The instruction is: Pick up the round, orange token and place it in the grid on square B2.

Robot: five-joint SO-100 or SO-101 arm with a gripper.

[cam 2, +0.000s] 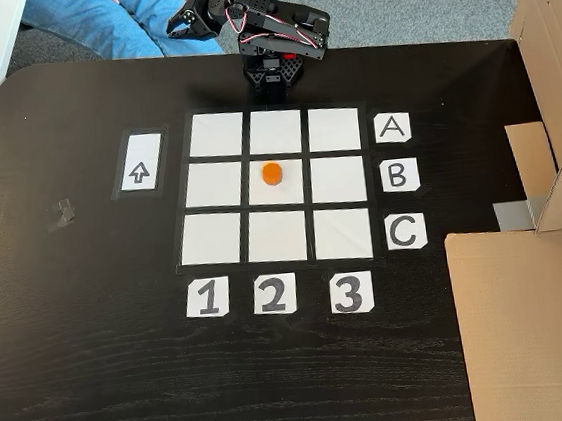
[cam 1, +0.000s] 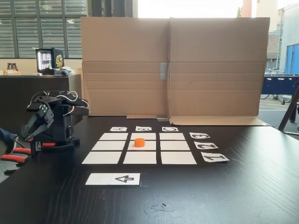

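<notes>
Orange token (cam 2: 272,172) already sits on B2 (cam 2: 280,194), well clear of my gripper (cam 2: 181,23), which holds nothing; can't tell its gap, so I'd just park.

The small round orange token (cam 2: 271,173) sits on the centre cell (cam 2: 289,183) of the white paper grid (cam 2: 222,239), on the dark wooden bench (cam 2: 97,371); the black robot arm (cam 2: 267,31) stands behind row A in that fixed view.

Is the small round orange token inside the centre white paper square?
Yes: the orange token lies flat within the centre white square, clear of its edges.
</notes>
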